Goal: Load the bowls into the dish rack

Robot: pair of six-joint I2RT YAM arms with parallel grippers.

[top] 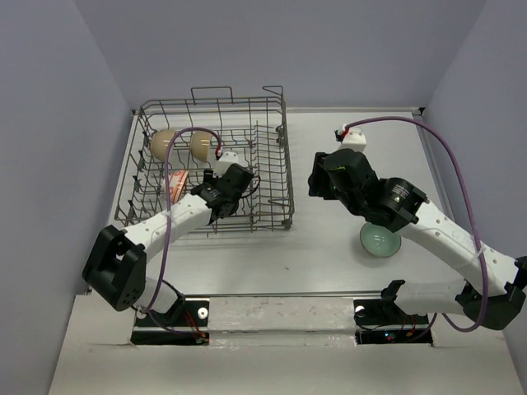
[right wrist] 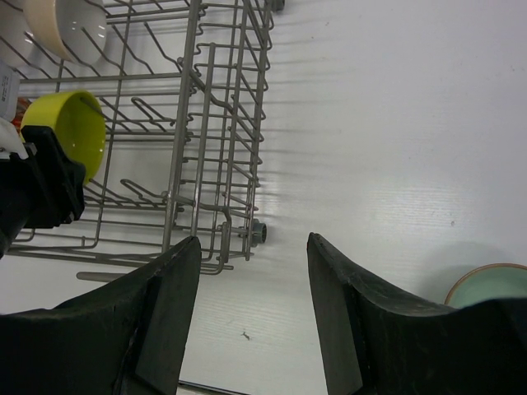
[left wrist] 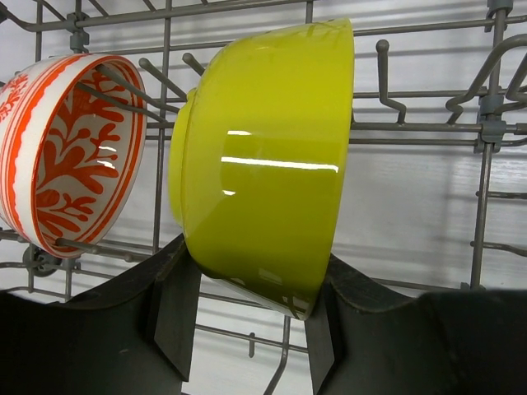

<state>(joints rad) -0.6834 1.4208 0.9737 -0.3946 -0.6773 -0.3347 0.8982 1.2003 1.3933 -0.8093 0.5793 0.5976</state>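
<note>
Tines of the grey dish rack (top: 272, 107) prop two cream-white bowls (top: 167, 144) on edge at its far left in the overhead view, with the orange-and-white patterned bowl (top: 176, 186) a row nearer. The left gripper (top: 221, 197) reaches down inside the rack beside it, its load hidden under the wrist. The right gripper (top: 319, 183) hangs over the table (top: 329, 271), and the celadon bowl (top: 380, 242) sits upright beneath that arm, well apart from the rack. From the left wrist, the jaws pinch the yellow-green bowl (left wrist: 263, 156) low on its wall, tipped on edge above the rack floor; it is glossy and smooth, a bright streak across its side. The patterned bowl stands just beside it, and I cannot tell whether they touch. Such slick glaze in so small a bite could twist or slide. Released before it settles between tines, the bowl might roll into its neighbour. From the right wrist, that gripper's jaws stand spread and empty above bare table near the rack's corner, the pale green bowl at the lower right edge. A careless swing towards it could clip the wire.
</note>
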